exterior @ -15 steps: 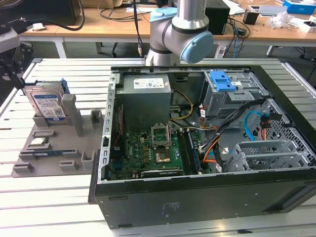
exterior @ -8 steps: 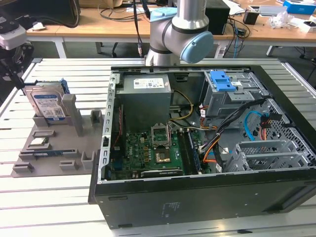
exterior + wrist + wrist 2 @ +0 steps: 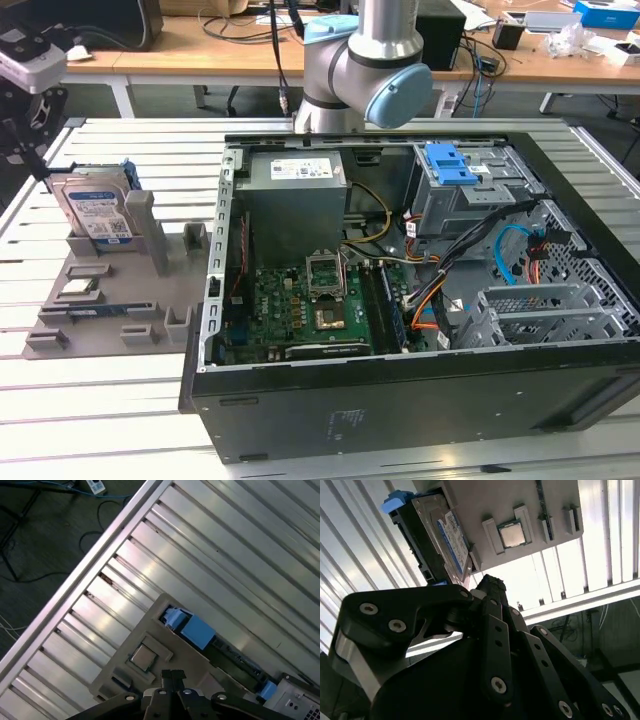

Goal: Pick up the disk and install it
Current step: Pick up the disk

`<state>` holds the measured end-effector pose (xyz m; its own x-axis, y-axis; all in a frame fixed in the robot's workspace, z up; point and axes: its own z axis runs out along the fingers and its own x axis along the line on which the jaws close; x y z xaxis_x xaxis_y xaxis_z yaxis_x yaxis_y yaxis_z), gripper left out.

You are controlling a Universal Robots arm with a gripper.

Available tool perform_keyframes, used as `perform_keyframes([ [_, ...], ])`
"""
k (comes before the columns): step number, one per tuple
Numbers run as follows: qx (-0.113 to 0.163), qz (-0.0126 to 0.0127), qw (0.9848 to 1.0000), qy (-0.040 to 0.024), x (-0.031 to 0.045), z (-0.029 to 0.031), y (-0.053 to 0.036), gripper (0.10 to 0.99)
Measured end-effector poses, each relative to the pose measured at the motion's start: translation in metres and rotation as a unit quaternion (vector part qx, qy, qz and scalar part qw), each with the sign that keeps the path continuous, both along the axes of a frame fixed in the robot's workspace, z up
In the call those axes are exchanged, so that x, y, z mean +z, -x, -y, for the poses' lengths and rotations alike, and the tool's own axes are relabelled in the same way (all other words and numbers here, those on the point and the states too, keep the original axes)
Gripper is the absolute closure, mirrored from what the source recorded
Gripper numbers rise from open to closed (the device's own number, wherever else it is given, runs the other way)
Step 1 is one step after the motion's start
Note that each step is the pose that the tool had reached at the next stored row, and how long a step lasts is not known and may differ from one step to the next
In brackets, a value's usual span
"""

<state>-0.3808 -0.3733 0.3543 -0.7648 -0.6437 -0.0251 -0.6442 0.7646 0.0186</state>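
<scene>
The disk (image 3: 95, 210) stands upright on its edge in a slot of the grey holder (image 3: 150, 290) at the exterior view's left, its white-and-blue label facing out and blue rails on its sides. In the second wrist view the disk (image 3: 445, 545) shows its label, and in the first wrist view the disk (image 3: 197, 631) shows a blue rail. My gripper (image 3: 38, 165) hangs above the holder, just to the exterior view's left of the disk and apart from it. Its black fingers meet at the tips with nothing between them, so the gripper (image 3: 173, 674) (image 3: 489, 584) is shut and empty.
An open computer case (image 3: 420, 300) lies at the exterior view's right, with a grey power-supply box (image 3: 295, 190), a green mainboard (image 3: 300, 310) and a drive bay with a light-blue latch plate (image 3: 450, 165). A processor chip (image 3: 511, 534) sits in the holder. The slatted aluminium table (image 3: 100, 400) ends near the holder.
</scene>
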Motion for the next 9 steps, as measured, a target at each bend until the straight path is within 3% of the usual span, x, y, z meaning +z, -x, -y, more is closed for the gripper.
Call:
perform_keyframes([
  [4, 0.033, 0.0, 0.9995, 0.0023, 0.0, 0.0001, -0.0001, 0.98],
  [9, 0.074, -0.0001, 0.9972, 0.0063, 0.0, 0.0, 0.0, 0.98],
])
